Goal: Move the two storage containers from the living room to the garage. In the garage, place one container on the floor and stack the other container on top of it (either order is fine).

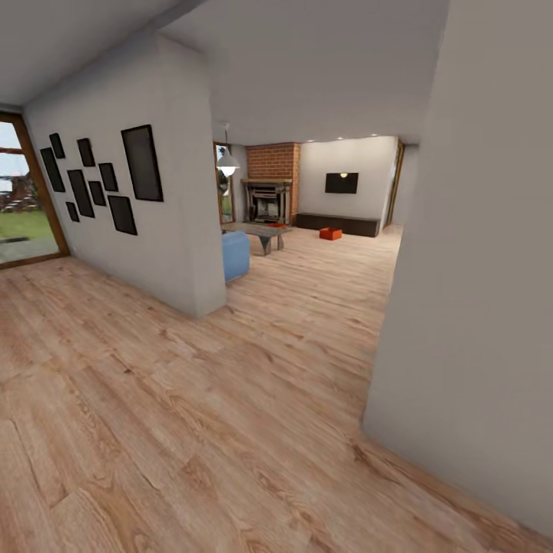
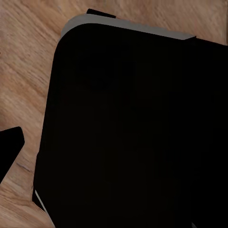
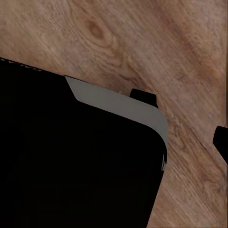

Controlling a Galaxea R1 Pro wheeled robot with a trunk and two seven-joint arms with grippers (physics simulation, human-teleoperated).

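A storage container [image 1: 331,233] sits on the floor before the far cabinet [image 1: 338,223].

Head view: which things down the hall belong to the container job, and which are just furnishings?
Job:
orange-red container on the wood floor
possibly a second, a red sliver on the coffee table

Just there:
blue sofa
fireplace
dark cabinet
wall frames

I see light wood-plank floor [image 1: 230,399] running into the living room; one orange-red storage container [image 1: 331,233] sits on it beside the dark cabinet [image 1: 338,224].
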